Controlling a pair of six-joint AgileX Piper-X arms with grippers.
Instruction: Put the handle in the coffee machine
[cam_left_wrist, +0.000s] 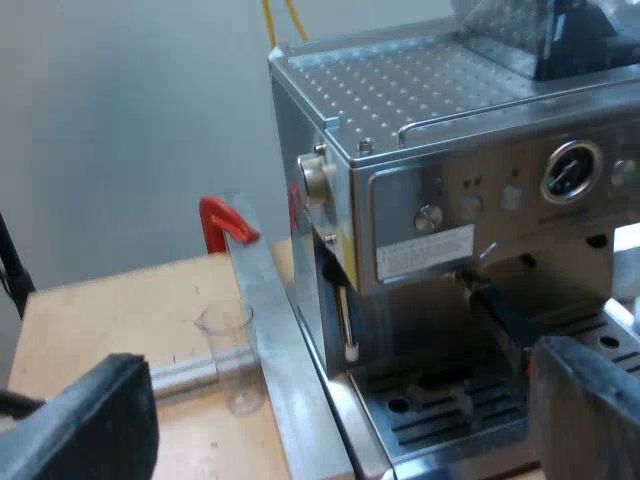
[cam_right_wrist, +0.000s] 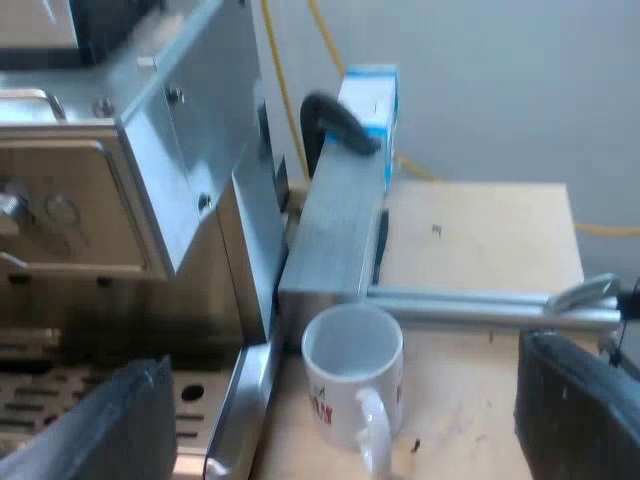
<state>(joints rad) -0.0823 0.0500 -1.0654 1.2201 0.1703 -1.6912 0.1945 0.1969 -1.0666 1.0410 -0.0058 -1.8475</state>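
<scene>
- My left gripper hangs wide open and empty, facing the front of the espresso machine.
- The dark handle juts from under the machine's front panel, its long axis slanting out toward one of my left fingers. I cannot tell whether it is locked.
- My right gripper gapes empty over the mug by the machine's side, so I judge the left arm nearer.

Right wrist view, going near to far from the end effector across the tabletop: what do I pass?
White mug → aluminium beam → blue and white box → grey wall
</scene>
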